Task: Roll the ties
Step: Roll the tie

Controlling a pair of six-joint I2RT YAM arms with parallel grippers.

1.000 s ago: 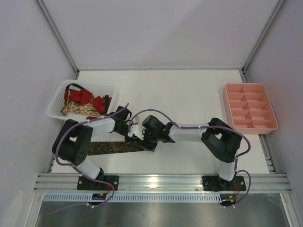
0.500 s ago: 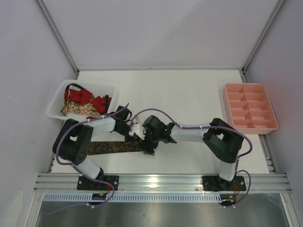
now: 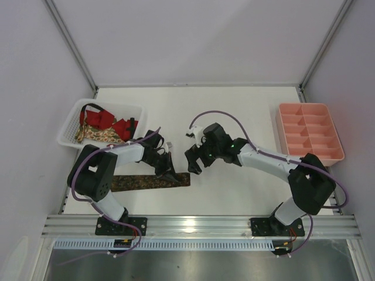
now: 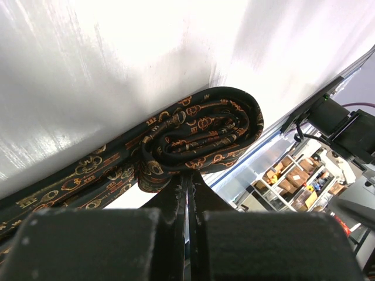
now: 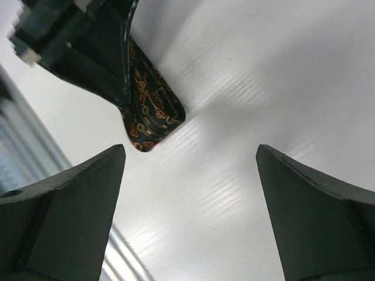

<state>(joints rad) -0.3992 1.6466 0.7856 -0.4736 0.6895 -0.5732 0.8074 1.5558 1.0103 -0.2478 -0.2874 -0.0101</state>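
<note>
Up close, tie coil pinched in left end effector; right end effector agape.

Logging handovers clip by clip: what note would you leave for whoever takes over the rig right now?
Grippers: left gripper is shut on the rolled end of the dark tie. The right gripper is open and empty, just right of the roll.
Things: the rest of the dark tie lies flat on the table, running left. The red tie and floral tie are unrolled in the basket. The tray is far right.
Done: a few turns rolled.
Left: finish this roll, then roll the other two.
</note>
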